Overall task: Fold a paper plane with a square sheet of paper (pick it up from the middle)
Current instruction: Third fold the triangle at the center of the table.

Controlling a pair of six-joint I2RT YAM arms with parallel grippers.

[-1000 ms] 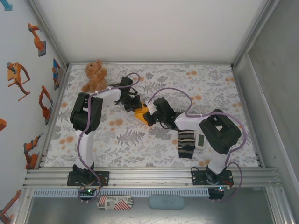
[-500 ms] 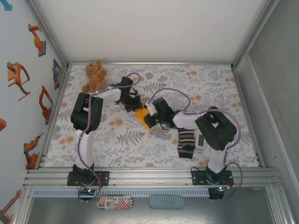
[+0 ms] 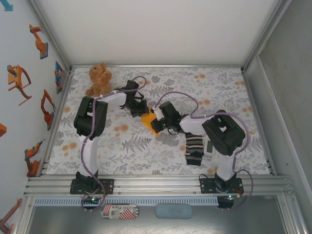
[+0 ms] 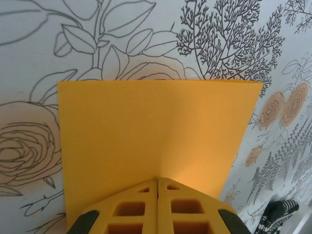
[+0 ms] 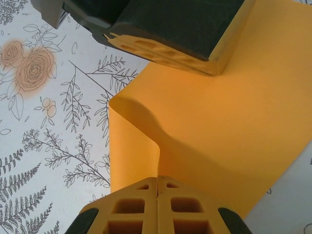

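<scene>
The right jaws are clamped on the square sheet of paper (image 5: 219, 122) at a folded-over flap while the left jaws, shut, rest on top of it, seemingly bowing it for a crease.

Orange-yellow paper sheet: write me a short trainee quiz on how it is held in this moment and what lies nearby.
1. True or false: the left claw hangs open above the sheet of paper.
2. Which thing lies on the mat beside the right arm? A. a mug B. a striped sock C. a banana
3. How many claws pinch the sheet?

Key
1. False. Its fingers are closed and press on top of the sheet.
2. B.
3. One. The right claw pinches an edge while the left claw, shut, holds the sheet down from above, and the paper bends between them.
</scene>
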